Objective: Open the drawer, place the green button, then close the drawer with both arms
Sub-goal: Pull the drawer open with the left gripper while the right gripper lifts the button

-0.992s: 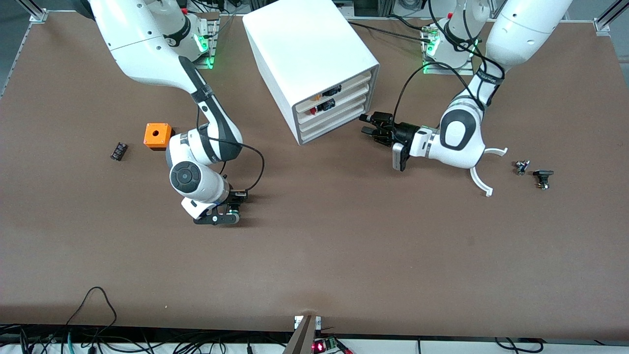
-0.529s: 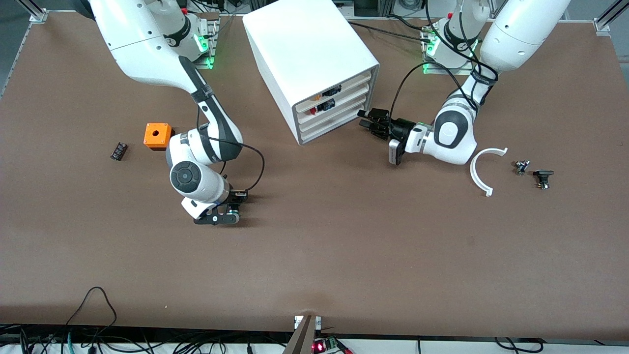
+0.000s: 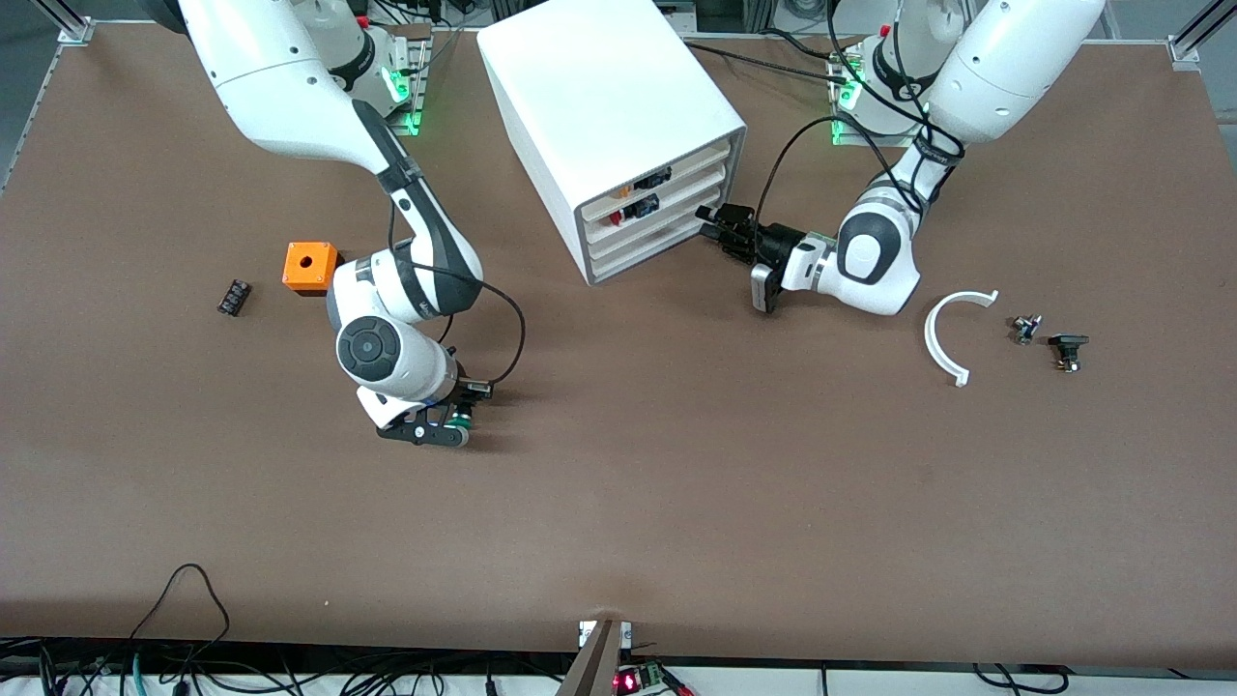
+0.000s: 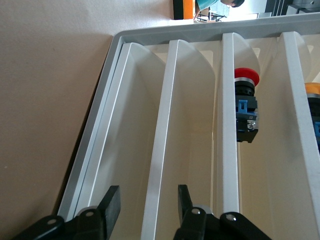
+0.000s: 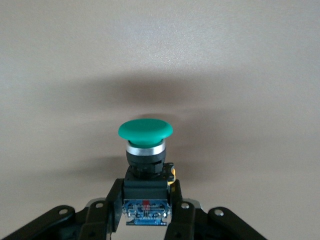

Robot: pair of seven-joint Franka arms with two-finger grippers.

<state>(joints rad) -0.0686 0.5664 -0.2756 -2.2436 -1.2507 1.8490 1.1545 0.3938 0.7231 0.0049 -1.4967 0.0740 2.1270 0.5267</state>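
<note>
The front view looks down from high across the brown bench (image 3: 676, 483), arm bases along the frame's top. The left wrist view sits close against the white boxy plastic cabinet (image 3: 609, 126), also centre-top in the front view. The right wrist view looks closely at a green push button held in the gripper over the bench.

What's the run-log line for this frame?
left gripper: open, at third drawer front | drawer: shut | right gripper: shut on green button, low over table | cabinet: upright

The left gripper (image 3: 713, 223) has advanced to the drawer (image 3: 649, 232) front, its open fingers apparently straddling the edge.
</note>
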